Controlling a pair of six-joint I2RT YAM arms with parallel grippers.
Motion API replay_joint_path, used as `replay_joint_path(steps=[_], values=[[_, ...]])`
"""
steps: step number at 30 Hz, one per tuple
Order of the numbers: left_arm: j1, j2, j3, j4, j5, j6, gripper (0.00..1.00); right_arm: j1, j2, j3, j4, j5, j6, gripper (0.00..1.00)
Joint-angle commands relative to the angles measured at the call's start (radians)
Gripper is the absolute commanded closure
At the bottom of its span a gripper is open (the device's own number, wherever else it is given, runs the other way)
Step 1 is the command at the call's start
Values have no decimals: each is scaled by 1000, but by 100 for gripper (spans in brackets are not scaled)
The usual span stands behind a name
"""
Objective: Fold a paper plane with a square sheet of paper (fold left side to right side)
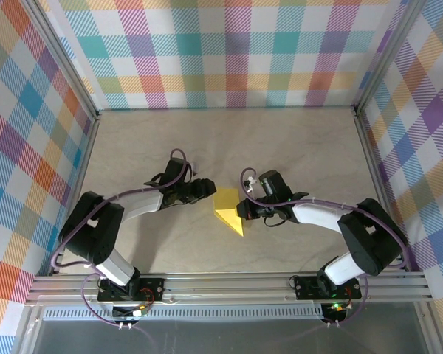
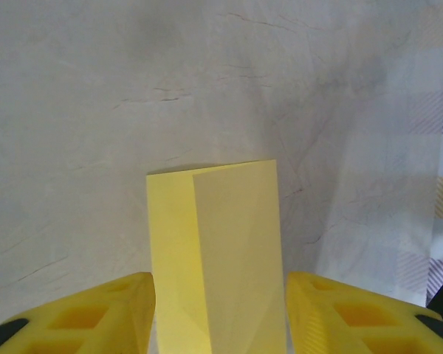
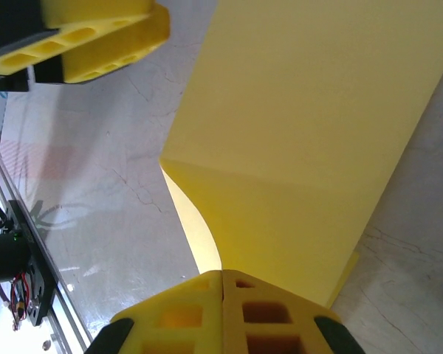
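Centrally, the folded square sheet of paper (image 1: 227,210) lies on the surface (image 1: 295,147) between the two arms. Its right edge is pinched in the closed right pincer (image 3: 221,295), and one flap curves up there. The left pincer (image 2: 220,310) stands with its jaws apart, its fingers flanking the sheet's near end, and bare surface stretches beyond to the checked walls (image 1: 229,51).

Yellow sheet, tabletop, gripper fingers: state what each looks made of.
Yellow sheet: thin matte paper, judging by sharp creases and a curled layer.
Tabletop: probably smooth stone-look laminate, pale with fine veins and soft glare.
Gripper fingers: likely moulded matte plastic, with hollow cells.
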Motion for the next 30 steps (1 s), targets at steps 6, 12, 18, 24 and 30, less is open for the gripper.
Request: replay_joint_path(steps=[6, 12, 18, 24, 30], values=[[-25, 108, 84, -30, 95, 10, 56, -11, -25, -20, 68, -5, 28, 100], [-33, 142, 99, -22, 110, 11, 78, -19, -30, -33, 74, -9, 34, 100], [-39, 127, 95, -30, 102, 12, 95, -27, -57, -36, 35, 12, 30, 90], [-61, 83, 101, -58, 71, -10, 99, -28, -160, 32, -212, 125, -14, 54], [-79, 58, 105, -127, -8, -82, 100, 9, -257, 74, -414, 262, -5, 46]])
